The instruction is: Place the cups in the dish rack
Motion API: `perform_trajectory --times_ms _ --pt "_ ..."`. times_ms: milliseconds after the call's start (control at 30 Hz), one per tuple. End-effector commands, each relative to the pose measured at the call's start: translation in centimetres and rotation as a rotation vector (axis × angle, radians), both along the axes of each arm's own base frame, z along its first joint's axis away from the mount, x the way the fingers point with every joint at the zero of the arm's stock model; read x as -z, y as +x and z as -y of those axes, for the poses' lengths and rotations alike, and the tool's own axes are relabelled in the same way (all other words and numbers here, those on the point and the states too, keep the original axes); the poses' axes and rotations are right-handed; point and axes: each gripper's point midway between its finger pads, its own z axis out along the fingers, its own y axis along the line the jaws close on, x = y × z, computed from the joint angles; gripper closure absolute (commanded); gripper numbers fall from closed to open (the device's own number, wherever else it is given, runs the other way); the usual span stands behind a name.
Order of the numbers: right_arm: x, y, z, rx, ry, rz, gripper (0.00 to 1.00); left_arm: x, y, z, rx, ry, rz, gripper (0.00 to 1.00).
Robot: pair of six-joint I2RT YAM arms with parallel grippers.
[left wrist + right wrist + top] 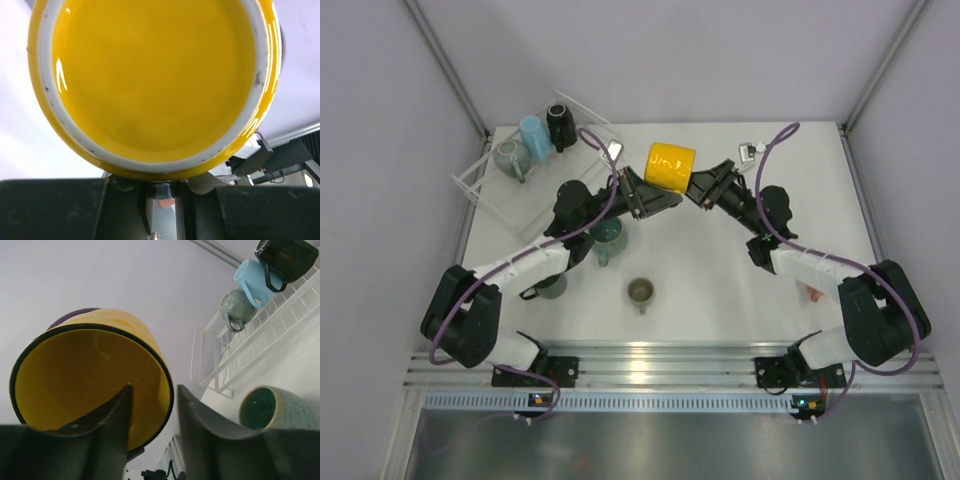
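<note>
A yellow cup (670,166) hangs in the air over the back middle of the table, lying on its side between my two grippers. My left gripper (650,196) is shut on its lower edge by the base; the left wrist view shows the yellow base (150,75) right above my nearly closed gripper (162,192). My right gripper (698,187) is open at the cup's mouth (85,385). My right gripper (152,390) has one finger inside the cup and the other outside with a small gap. The clear dish rack (485,190) at the back left holds a grey mug (510,157), a light blue cup (534,137) and a black cup (561,127).
A teal cup (607,238) stands on the table by my left arm and also shows in the right wrist view (267,407). A small olive cup (640,292) sits front centre. A grey-blue cup (552,286) lies under my left arm, a salmon pink one (812,293) under my right arm.
</note>
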Motion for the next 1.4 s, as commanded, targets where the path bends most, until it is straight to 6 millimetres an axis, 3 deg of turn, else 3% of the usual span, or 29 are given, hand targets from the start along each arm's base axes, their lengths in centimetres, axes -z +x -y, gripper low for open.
perform_trajectory --times_ms 0,100,133,167,200,267,300,333,367,433,467,533,567,700,733,800,900,1033,1367 --pt "-1.0 -2.2 0.4 -0.041 -0.022 0.067 0.49 -2.6 0.1 -0.7 -0.085 0.004 0.163 1.00" --pt "-0.5 -1.9 1.6 0.003 -0.070 0.056 0.35 -1.4 1.0 -1.3 -0.160 0.115 0.172 1.00" --pt "-0.3 -1.9 1.9 0.015 -0.085 0.049 0.22 -1.7 1.0 -1.7 -0.184 0.130 0.187 1.00" --pt "-0.9 -2.1 2.5 0.038 -0.097 0.070 0.17 -0.7 1.7 -2.1 -0.232 0.183 0.178 1.00" --pt "-0.1 -1.7 2.9 0.064 -0.121 0.036 0.14 -0.5 2.1 -2.5 -0.265 0.206 0.180 1.00" --pt "-1.2 -1.9 4.1 0.109 -0.137 0.068 0.06 -0.5 3.1 -3.6 -0.352 0.266 0.206 1.00" --pt "-0.4 -1.6 4.5 0.136 -0.168 0.032 0.01 1.0 3.4 -4.1 -0.370 0.339 0.162 1.00" --pt "-0.6 -1.6 4.9 0.155 -0.181 0.030 0.01 0.1 3.8 -4.6 -0.405 0.363 0.177 1.00" --pt "-1.7 -1.7 5.5 0.184 -0.199 0.066 0.01 0.2 5.0 -5.6 -0.480 0.422 0.200 1.00" --pt "-1.3 -1.5 6.3 0.226 -0.246 0.039 0.01 0.5 5.7 -6.9 -0.540 0.514 0.188 1.00" --pt "-2.2 -1.6 6.7 0.247 -0.255 0.065 0.01 0.8 6.2 -7.7 -0.573 0.565 0.197 1.00" --pt "-2.1 -1.6 7.1 0.268 -0.281 0.055 0.01 2.4 7.5 -10.3 -0.671 0.703 0.154 1.00" --pt "-2.7 -1.7 7.4 0.276 -0.284 0.073 0.01 1.8 8.2 -11.4 -0.723 0.728 0.154 1.00" --pt "-2.9 -2.0 7.7 0.275 -0.292 0.086 0.01 3.1 10.6 -16.4 -0.855 0.844 0.077 1.00" --pt "-3.0 -2.0 7.9 0.279 -0.294 0.087 0.01 3.4 11.5 -18.7 -0.906 0.859 0.045 1.00" --pt "-2.7 -2.0 8.0 0.274 -0.303 0.082 0.01 4.7 12.4 -21.2 -0.942 0.899 -0.015 1.00" --pt "-2.7 -2.1 8.3 0.270 -0.311 0.098 0.00 6.3 13.8 -27.2 -1.062 0.964 -0.112 1.00" --pt "-2.5 -2.0 9.0 0.277 -0.319 0.100 0.01 7.8 14.8 -32.2 -1.183 1.061 -0.174 1.00" --pt "-2.3 -2.1 10.1 0.308 -0.344 0.112 0.01 11.3 16.6 -38.8 -1.305 1.184 -0.324 1.00"
